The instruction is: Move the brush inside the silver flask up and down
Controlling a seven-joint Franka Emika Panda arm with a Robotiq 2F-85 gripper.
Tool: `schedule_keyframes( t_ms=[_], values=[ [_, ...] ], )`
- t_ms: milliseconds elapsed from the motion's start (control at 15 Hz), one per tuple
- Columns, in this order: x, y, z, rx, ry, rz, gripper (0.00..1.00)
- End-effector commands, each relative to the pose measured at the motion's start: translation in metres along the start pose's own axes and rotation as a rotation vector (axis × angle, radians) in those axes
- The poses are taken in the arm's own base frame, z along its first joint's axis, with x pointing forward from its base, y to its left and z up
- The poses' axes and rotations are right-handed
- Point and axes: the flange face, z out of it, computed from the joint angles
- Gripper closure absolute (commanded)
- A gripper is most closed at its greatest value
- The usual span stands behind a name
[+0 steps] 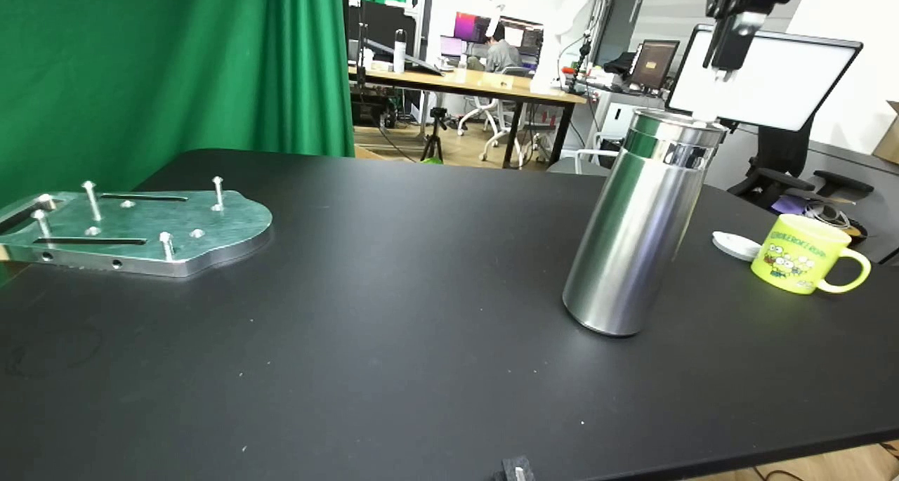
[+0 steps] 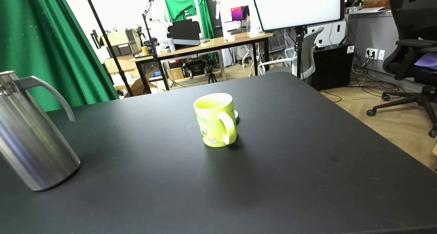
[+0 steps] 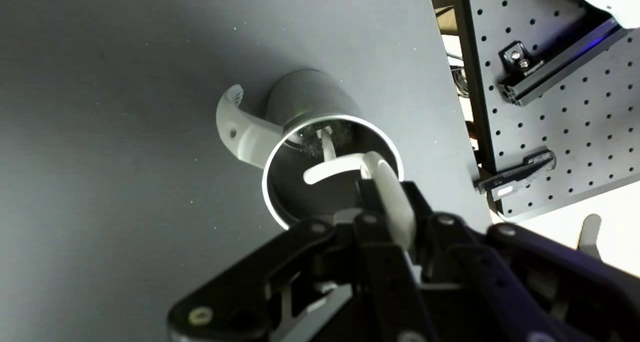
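Observation:
The silver flask [image 1: 635, 242] stands on the black table without a lid, and its body also shows at the left edge of an exterior view [image 2: 32, 145]. The wrist view looks down into its open mouth [image 3: 277, 150], with a pale handle on its side. My gripper [image 3: 391, 194] is shut on the white curved handle of the brush [image 3: 387, 182], above the flask's rim. The brush's shaft goes down into the flask, and its fine bristles show dimly inside near the wall. In an exterior view the gripper [image 1: 727, 53] hangs just above the mouth. The brush's lower end is hidden.
A yellow-green mug [image 1: 801, 255] stands beyond the flask, with a white lid [image 1: 736, 246] beside it; the mug also shows in an exterior view [image 2: 215, 119]. A metal plate with upright bolts [image 1: 165, 225] lies at the table's far left. A perforated metal board [image 3: 565, 117] adjoins the table edge.

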Motion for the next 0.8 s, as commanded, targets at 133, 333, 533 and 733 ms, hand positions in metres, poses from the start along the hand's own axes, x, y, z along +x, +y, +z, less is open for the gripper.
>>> schedule_keyframes(
  t_ms=[133, 333, 533, 733],
  values=[
    [0.008, -0.028, -0.086, -0.104, -0.003, -0.065, 0.96],
    [0.007, -0.04, -0.113, -0.144, 0.041, -0.099, 0.96],
    [-0.001, -0.031, -0.095, -0.1, 0.101, -0.097, 0.96],
    [-0.008, -0.012, -0.051, -0.01, 0.118, -0.059, 0.96]
  ],
)
